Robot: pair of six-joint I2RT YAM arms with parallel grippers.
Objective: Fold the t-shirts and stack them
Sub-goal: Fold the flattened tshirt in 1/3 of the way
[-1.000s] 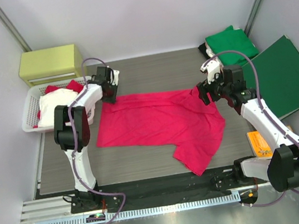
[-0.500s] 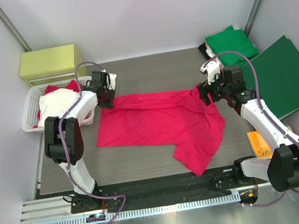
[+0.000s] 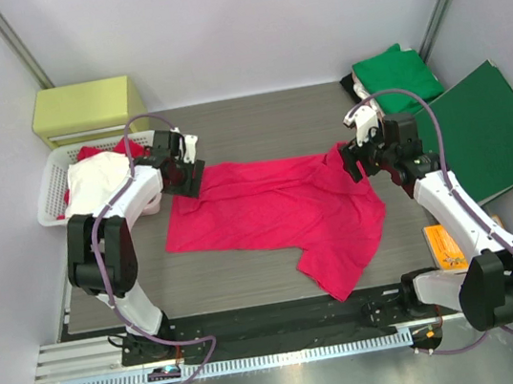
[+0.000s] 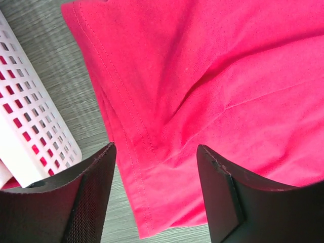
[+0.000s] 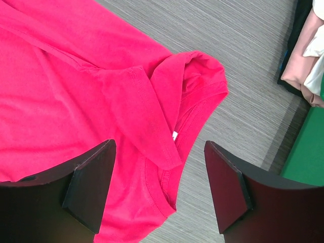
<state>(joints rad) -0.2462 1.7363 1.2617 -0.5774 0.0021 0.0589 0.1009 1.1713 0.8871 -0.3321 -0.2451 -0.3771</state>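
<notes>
Left jaws and right jaws both wide, empty; pinkish-red t-shirt (image 3: 269,209) spread on counter (image 3: 256,124), hem (image 4: 136,167) under left, collar (image 5: 200,96) under right; risk: right grabs the doubled-over sleeve fold, left clips the white basket (image 4: 30,116) just beside it.

t-shirt (image 3: 269,211) on table (image 3: 257,129), basket (image 3: 48,202) at left

pinkish-red t-shirt (image 3: 274,213): spread mostly flat mid-table, kinda rumpled, collar end at the right with a sleeve flopped over beside it, one flap trailed toward the near edge | green t-shirt (image 3: 398,74): folded, parked far right | beige-pink t-shirt (image 5: 299,68): only an edge seen, far right too
</notes>
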